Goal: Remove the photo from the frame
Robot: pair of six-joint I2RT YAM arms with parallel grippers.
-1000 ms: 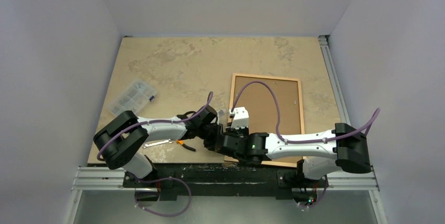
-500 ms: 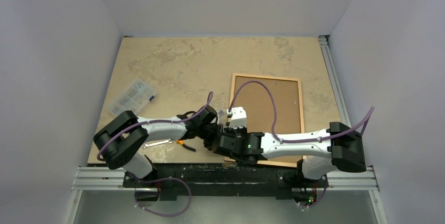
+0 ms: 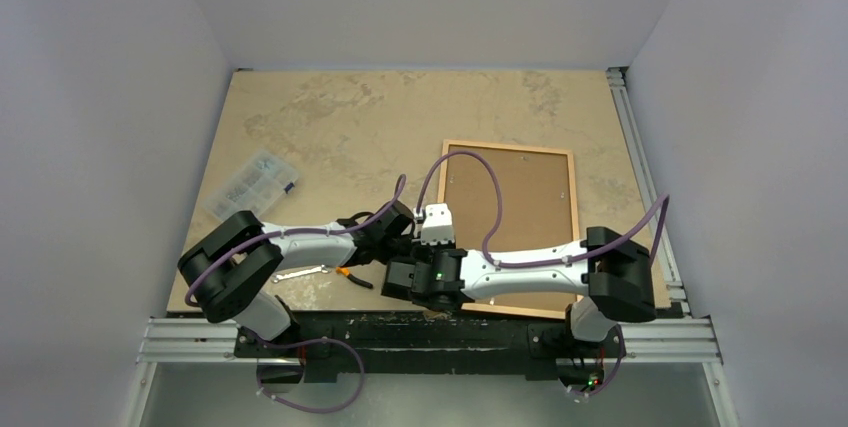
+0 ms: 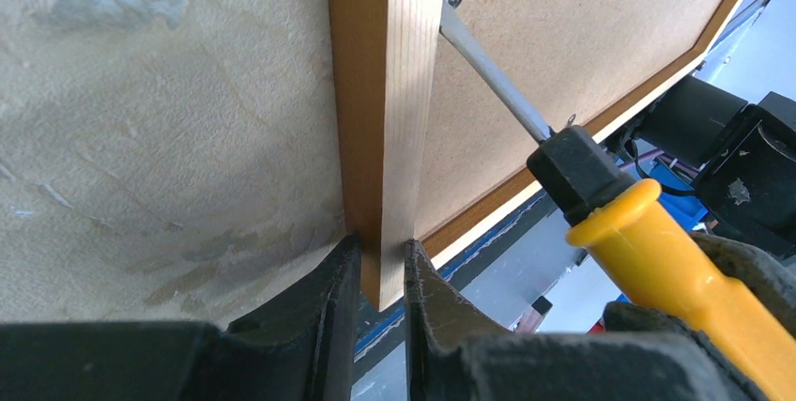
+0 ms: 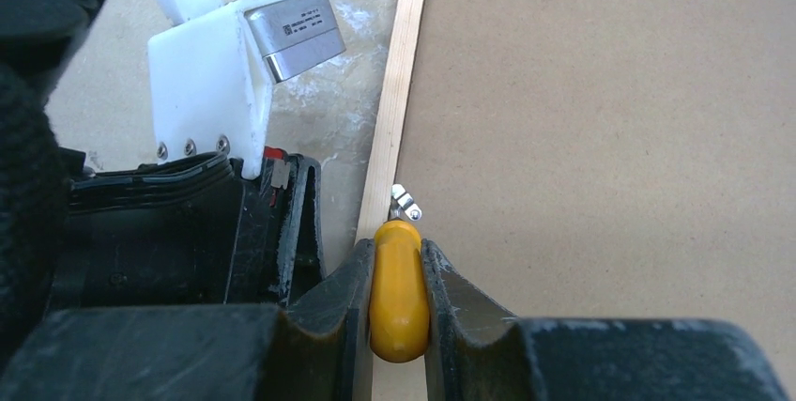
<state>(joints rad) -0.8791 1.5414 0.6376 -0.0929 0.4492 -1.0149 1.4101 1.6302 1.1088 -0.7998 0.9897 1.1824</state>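
Marbled beige bench (image 3: 330, 127) carries the frame (image 3: 510, 145) face down, with the photo (image 3: 525, 197) inside it, board back up. Left pincer (image 4: 380, 274) clamps the frame's left rail. Right pincer (image 5: 399, 279) is closed on a yellow-handled screwdriver (image 4: 657, 232), tip at a retaining tab (image 5: 405, 202). Next, probably: lever that tab aside.

Left arm (image 3: 300, 237) and right arm (image 3: 520, 269) stretch inward, wrists nearly meeting; left gripper (image 4: 380, 265) clamps the frame (image 4: 385, 91), right gripper (image 5: 398, 265) clamps a yellow-handled screwdriver (image 5: 399, 302).

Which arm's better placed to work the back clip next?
Right. The right gripper holds the yellow screwdriver, tip at the metal clip by the backing board. The left gripper is clamped on the frame rail, probably best used to steady it.
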